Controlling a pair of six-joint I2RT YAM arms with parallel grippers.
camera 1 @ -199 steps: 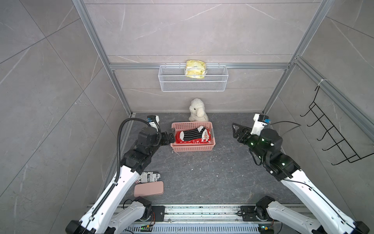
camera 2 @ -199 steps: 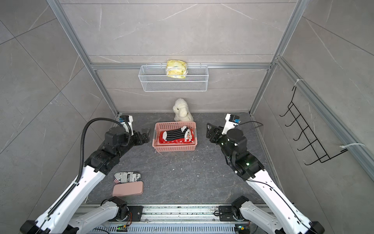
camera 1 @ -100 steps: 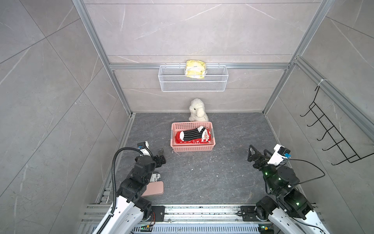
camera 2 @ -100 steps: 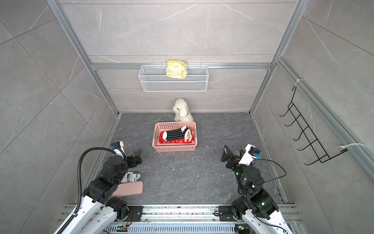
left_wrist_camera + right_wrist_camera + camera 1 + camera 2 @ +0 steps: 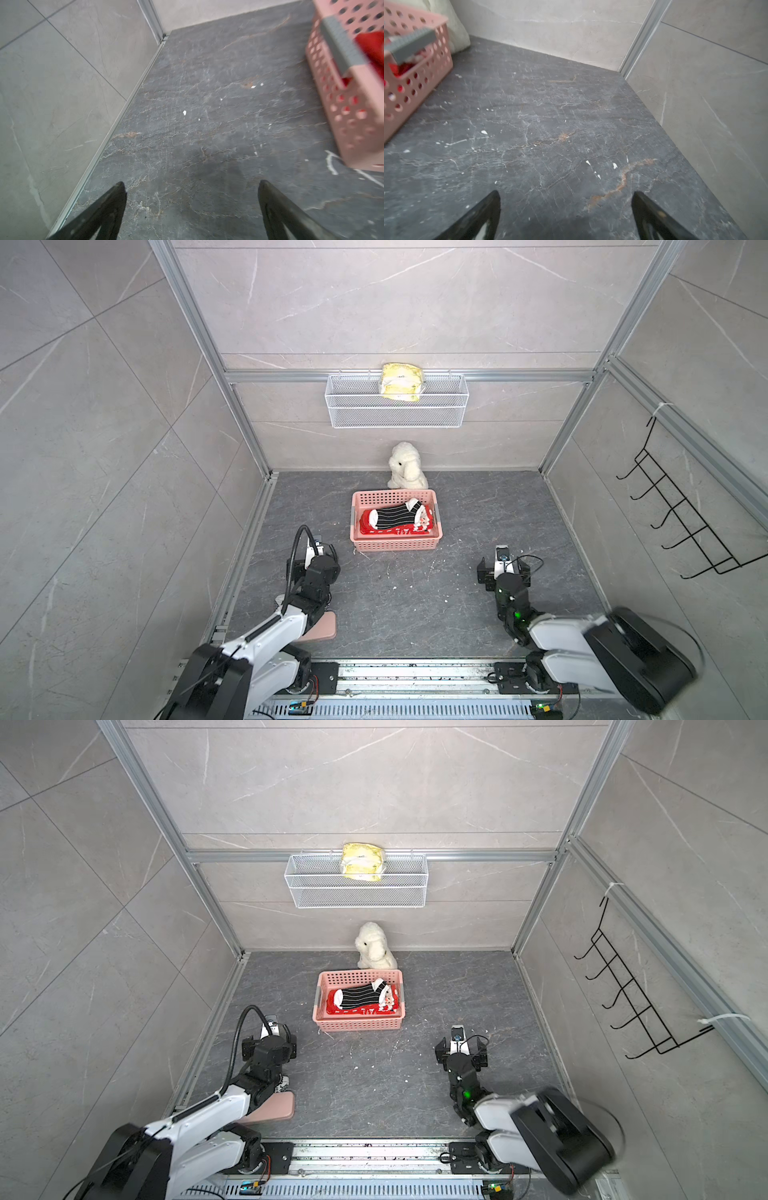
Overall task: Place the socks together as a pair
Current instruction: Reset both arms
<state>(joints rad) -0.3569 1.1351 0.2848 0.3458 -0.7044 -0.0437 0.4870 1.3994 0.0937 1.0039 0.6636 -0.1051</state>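
Note:
A black sock with thin white stripes (image 5: pixel 397 516) (image 5: pixel 360 996) lies on top of a red sock (image 5: pixel 384 532) (image 5: pixel 353 1012) inside the pink basket (image 5: pixel 395 545) (image 5: pixel 357 1024) at mid-floor. Another patterned sock (image 5: pixel 284 1082) peeks out from under my left arm; most of it is hidden. My left gripper (image 5: pixel 318 556) (image 5: pixel 191 182) stands open and empty, front-left of the basket (image 5: pixel 353 124). My right gripper (image 5: pixel 503 570) (image 5: pixel 566 192) is open and empty too, front-right of the basket (image 5: pixel 415 83). Red fabric (image 5: pixel 372 45) shows over the rim.
A white plush toy (image 5: pixel 406 466) (image 5: pixel 454 31) sits behind the basket against the back wall. A flat pink object (image 5: pixel 324 626) lies under my left arm. A wire shelf (image 5: pixel 397 412) with a yellow packet hangs above. Black hooks (image 5: pixel 681 514) line the right wall.
Both arms have drawn back from the basket's two sides toward the front rail. The socks in the basket have not moved.

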